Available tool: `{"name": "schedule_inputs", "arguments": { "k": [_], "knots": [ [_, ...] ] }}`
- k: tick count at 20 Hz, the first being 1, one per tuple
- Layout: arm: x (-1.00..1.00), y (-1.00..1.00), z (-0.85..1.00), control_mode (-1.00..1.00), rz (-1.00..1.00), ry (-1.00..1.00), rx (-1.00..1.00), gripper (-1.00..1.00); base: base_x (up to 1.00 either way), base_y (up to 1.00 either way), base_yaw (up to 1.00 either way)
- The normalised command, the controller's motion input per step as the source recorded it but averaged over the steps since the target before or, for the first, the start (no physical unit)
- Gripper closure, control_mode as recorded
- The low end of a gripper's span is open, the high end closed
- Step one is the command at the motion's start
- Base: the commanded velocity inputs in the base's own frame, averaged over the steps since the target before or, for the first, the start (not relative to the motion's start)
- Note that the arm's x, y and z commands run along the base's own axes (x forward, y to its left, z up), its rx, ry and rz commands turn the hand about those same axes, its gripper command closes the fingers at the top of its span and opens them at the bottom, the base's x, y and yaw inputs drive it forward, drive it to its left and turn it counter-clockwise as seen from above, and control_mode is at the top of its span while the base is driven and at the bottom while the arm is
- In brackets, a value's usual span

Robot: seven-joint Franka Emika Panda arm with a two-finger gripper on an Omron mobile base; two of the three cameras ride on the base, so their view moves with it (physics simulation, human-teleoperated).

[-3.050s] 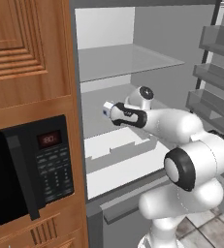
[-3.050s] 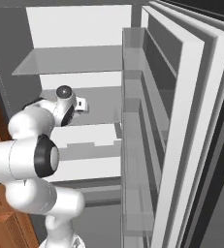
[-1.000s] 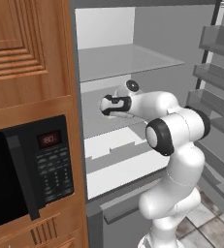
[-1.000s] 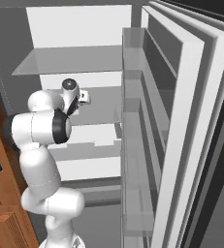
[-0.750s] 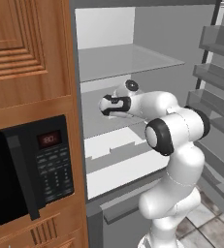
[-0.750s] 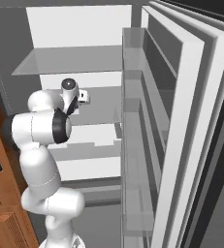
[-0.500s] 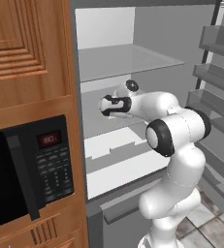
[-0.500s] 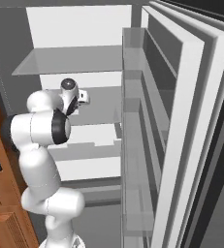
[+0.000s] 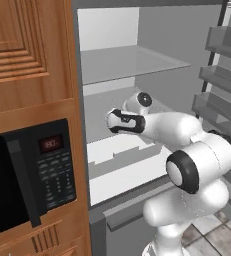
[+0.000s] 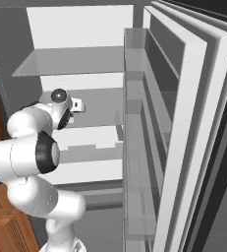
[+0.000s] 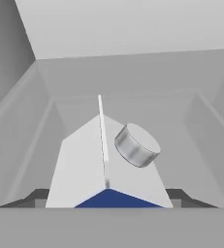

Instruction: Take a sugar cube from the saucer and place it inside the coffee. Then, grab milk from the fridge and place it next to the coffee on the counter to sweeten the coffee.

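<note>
Milk-fetch stage: arm reaches into the open fridge (image 9: 152, 65), hand (image 11: 106, 206) at the milk (image 11: 104, 160) on the middle shelf (image 9: 122, 150), around the middle of its depth, near the shelf's left side as the left base view has it. In the hand view the carton's gabled top with its grey round cap (image 11: 136, 145) sits right between the two dark fingertips (image 11: 33, 197), blue lower part just showing at the bottom. Jaws stand wide, one tip at each side of the carton; cannot tell if they actually press it, so grip not confirmed, probably closing on or just bracketing it

Sugar cube, saucer, coffee not judged from these views, so first half of task cannot be checked here; judged likely done since robot is at the fridge. Left to do: secure the carton, pull it out, carry it to the worktop beside the coffee

Containers: fridge upper glass shelf (image 9: 127, 62) bare, middle shelf holds the milk, door racks (image 10: 139, 147) look bare. Black microwave (image 9: 22, 185) sits left of the fridge in wooden cabinetry, door shut
</note>
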Motion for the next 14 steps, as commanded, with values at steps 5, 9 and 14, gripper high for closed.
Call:
{"name": "schedule_inputs", "arguments": {
  "k": [5, 9, 14],
  "knots": [
    [-1.00, -0.13, 0.36, -1.00, -0.04, -0.14, 0.00, 1.00, 0.00, 0.00, 0.00],
    [-1.00, -0.21, 0.51, -1.00, -0.05, -0.08, 0.00, 1.00, 0.00, 0.00, 0.00],
    [-1.00, -0.29, 0.68, -1.00, -0.10, 0.00, 0.02, 1.00, 0.00, 0.00, 0.00]
  ]
}}
